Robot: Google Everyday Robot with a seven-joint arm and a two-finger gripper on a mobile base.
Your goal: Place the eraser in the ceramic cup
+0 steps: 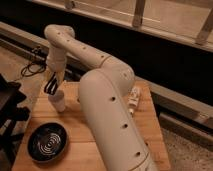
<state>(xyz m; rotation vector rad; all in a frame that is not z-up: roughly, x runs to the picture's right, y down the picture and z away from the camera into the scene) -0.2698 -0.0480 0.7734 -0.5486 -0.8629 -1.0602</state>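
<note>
A small plain white ceramic cup (pixel 58 101) stands upright on the wooden table (pixel 145 130) near its far left part. My gripper (pixel 50 89) hangs from the white arm (pixel 100 95) just above and slightly left of the cup's rim, its dark fingers pointing down. The eraser does not show anywhere in the camera view.
A wide round black bowl (pixel 47 142) with concentric rings sits at the table's front left. A small white bottle-like object (pixel 133 99) lies near the table's far right. A dark chair (pixel 10 107) stands left of the table. Cables (pixel 32 65) lie on the floor behind.
</note>
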